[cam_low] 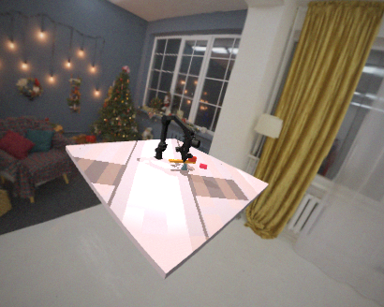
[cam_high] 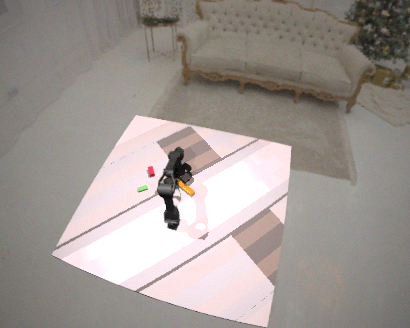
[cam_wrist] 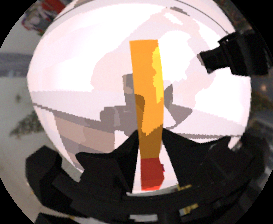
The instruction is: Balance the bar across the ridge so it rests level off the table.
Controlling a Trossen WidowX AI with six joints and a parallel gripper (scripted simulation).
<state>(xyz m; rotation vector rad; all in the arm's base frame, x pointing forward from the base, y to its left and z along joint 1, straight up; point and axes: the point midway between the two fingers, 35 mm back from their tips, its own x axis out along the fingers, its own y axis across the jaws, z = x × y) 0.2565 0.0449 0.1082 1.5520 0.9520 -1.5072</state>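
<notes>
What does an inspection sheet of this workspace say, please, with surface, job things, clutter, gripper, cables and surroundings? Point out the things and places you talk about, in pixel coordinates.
Surface: pale table (cam_high: 112, 240) (cam_low: 156, 225) (cam_wrist: 62, 75) with dark lines and brown striped patches; damage, nothing seen.
Bar (cam_high: 187, 189) (cam_low: 175, 161) (cam_wrist: 147, 90): orange with a red end, raised above the table, looks about level.
Ridge (cam_low: 184, 167): small, teal, under the bar; contact cannot be told.
Clutter: red block (cam_high: 151, 171) (cam_low: 203, 166) and green block (cam_high: 142, 188) lie apart on the table.
Gripper (cam_high: 177, 182) (cam_low: 184, 160) (cam_wrist: 149, 131): jaws shut on the bar.
Cables: nothing seen.
Surroundings: sofa (cam_high: 272, 52), yellow curtain (cam_low: 334, 94), lamp (cam_low: 269, 125), all off the table.
</notes>
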